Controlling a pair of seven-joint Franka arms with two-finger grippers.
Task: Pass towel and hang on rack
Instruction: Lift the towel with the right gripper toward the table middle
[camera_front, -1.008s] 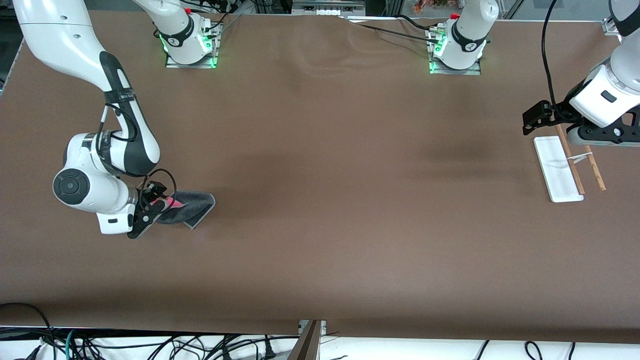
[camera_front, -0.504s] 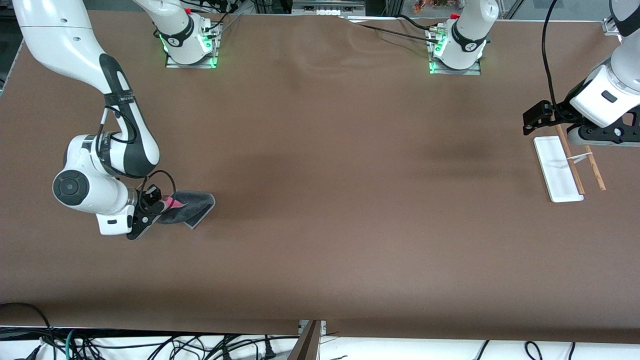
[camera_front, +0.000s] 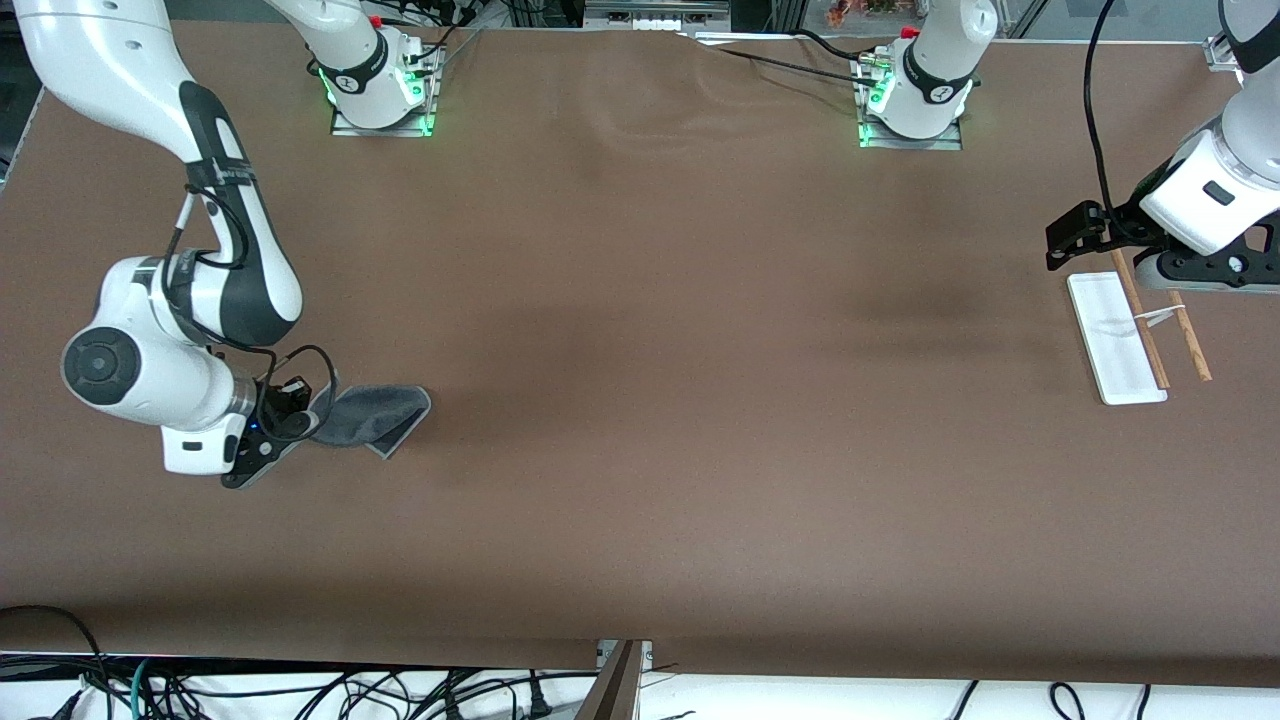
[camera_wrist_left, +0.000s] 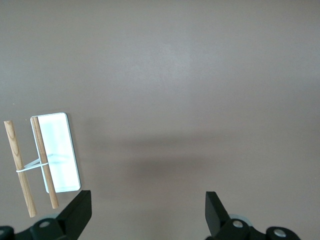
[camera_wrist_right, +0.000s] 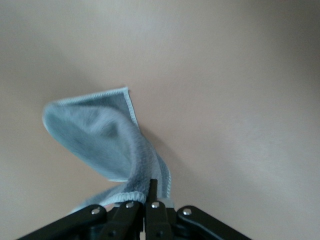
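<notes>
At the right arm's end of the bare brown counter (camera_front: 640, 420), the right end effector (camera_wrist_right: 150, 197) pinches one edge of the soft grey towel (camera_front: 372, 414), while the left end effector (camera_wrist_left: 145, 212) waits wide open and empty above the white-based, wooden-rodded rack (camera_front: 1135, 335).

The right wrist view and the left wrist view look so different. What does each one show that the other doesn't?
Only the right wrist view shows the towel, pinched at one end by the right gripper, whose fingers are shut on it. Only the left wrist view shows the rack, with its white base and two wooden rods, under the open left gripper, which waits there. Both show the bare brown table.
</notes>
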